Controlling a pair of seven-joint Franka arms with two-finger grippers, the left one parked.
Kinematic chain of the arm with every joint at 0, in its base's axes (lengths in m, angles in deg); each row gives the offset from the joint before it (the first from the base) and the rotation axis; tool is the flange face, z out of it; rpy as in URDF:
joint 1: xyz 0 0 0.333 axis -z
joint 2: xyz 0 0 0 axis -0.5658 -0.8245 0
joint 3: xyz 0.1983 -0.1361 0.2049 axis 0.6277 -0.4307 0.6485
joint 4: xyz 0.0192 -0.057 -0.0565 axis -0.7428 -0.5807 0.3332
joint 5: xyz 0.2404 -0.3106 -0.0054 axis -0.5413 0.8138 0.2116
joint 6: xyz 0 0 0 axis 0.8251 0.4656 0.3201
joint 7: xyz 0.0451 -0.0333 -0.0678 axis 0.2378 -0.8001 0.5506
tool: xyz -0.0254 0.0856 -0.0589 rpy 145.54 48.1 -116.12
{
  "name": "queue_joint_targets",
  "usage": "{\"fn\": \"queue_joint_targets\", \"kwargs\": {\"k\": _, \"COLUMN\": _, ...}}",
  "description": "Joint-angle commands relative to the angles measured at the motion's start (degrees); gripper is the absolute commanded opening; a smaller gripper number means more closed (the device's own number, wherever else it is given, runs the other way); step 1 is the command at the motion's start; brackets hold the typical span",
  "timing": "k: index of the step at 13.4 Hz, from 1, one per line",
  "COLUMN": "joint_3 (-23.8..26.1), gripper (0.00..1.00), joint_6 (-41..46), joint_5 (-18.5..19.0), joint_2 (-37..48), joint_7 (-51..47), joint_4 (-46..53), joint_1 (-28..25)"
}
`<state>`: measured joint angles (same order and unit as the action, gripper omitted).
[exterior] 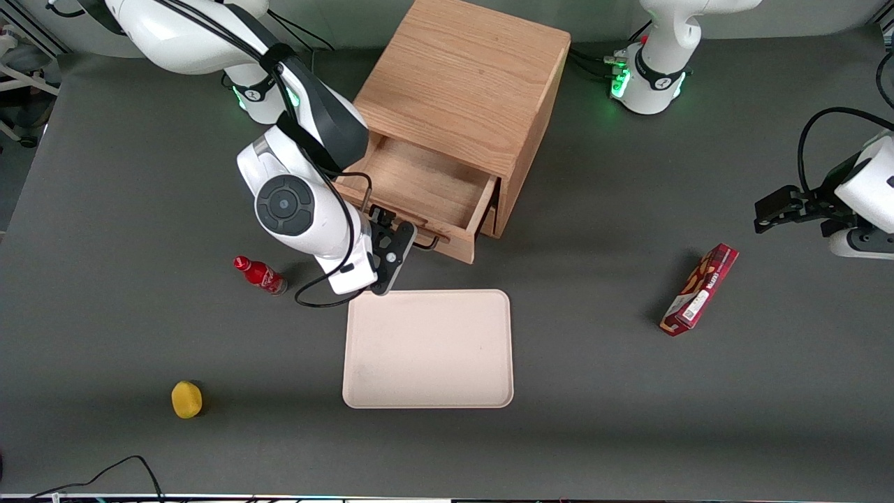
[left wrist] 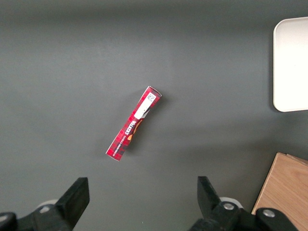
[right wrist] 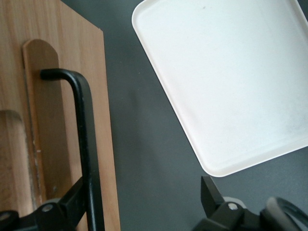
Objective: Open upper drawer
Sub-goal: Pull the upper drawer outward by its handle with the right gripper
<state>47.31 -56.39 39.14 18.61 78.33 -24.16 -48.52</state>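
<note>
The right arm's gripper (exterior: 399, 241) sits at the front of the upper drawer (exterior: 426, 185), level with its thin black bar handle (exterior: 427, 241). In the wrist view the gripper (right wrist: 139, 204) stands spread wide: one finger (right wrist: 72, 204) lies against the handle (right wrist: 86, 159) where it runs along the drawer's light-oak front panel (right wrist: 53, 120), while the other finger (right wrist: 214, 199) hangs apart from it above the dark table (right wrist: 144, 144), nothing clamped between the two.

The upper drawer is pulled well out of the cube-shaped wooden cabinet (exterior: 468, 84), its bare wooden floor open to view from above. The cabinet stands in the middle of the grey table (exterior: 628, 419), farther from the front camera than everything else on it.

A pale rectangular tray (exterior: 428, 349) lies flat just in front of the open drawer, nearer the camera, with the gripper poised close above its corner; the same tray (right wrist: 226, 77) fills much of the wrist view. A small red bottle (exterior: 260, 274) stands upright beside the arm's wrist, toward the working arm's end of the table. A yellow fruit, seemingly a lemon (exterior: 186, 399), rests nearer the camera than the bottle. A red snack box (exterior: 700, 289) lies well apart, toward the parked arm's end; it also shows in the left wrist view (left wrist: 134, 123).
</note>
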Motion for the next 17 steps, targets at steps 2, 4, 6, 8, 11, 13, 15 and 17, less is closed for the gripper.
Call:
{"fn": "queue_joint_targets", "kwargs": {"k": 2, "joint_3": 0.09, "gripper": 1.0, "joint_6": -0.99, "joint_5": 1.5, "joint_2": -3.48, "joint_7": 0.93, "joint_4": 4.46, "joint_1": 0.0}}
{"fn": "queue_joint_targets", "kwargs": {"k": 4, "joint_3": 0.01, "gripper": 1.0, "joint_6": -0.99, "joint_5": 1.58, "joint_2": -4.62, "joint_7": 1.02, "joint_4": 6.13, "joint_1": 0.0}}
{"fn": "queue_joint_targets", "kwargs": {"k": 6, "joint_3": -1.04, "gripper": 1.0, "joint_6": -0.99, "joint_5": 1.67, "joint_2": -4.8, "joint_7": 1.28, "joint_4": 6.58, "joint_1": -0.09}}
{"fn": "queue_joint_targets", "kwargs": {"k": 8, "joint_3": -2.01, "gripper": 1.0, "joint_6": -1.16, "joint_5": 1.59, "joint_2": -5.15, "joint_7": 2.68, "joint_4": 7.19, "joint_1": 0.0}}
{"fn": "queue_joint_targets", "kwargs": {"k": 11, "joint_3": -3.15, "gripper": 1.0, "joint_6": -1.52, "joint_5": 1.59, "joint_2": -5.16, "joint_7": 3.13, "joint_4": 7.64, "joint_1": 0.0}}
{"fn": "queue_joint_targets", "kwargs": {"k": 13, "joint_3": -3.86, "gripper": 1.0, "joint_6": -2.3, "joint_5": 1.59, "joint_2": -5.59, "joint_7": 3.13, "joint_4": 7.73, "joint_1": 0.0}}
{"fn": "queue_joint_targets", "kwargs": {"k": 15, "joint_3": -4.21, "gripper": 1.0, "joint_6": -2.66, "joint_5": 1.59, "joint_2": -5.94, "joint_7": 3.92, "joint_4": 8.6, "joint_1": 0.0}}
{"fn": "queue_joint_targets", "kwargs": {"k": 17, "joint_3": -5.62, "gripper": 1.0, "joint_6": -2.66, "joint_5": 1.41, "joint_2": -6.3, "joint_7": 4.88, "joint_4": 9.22, "joint_1": 0.0}}
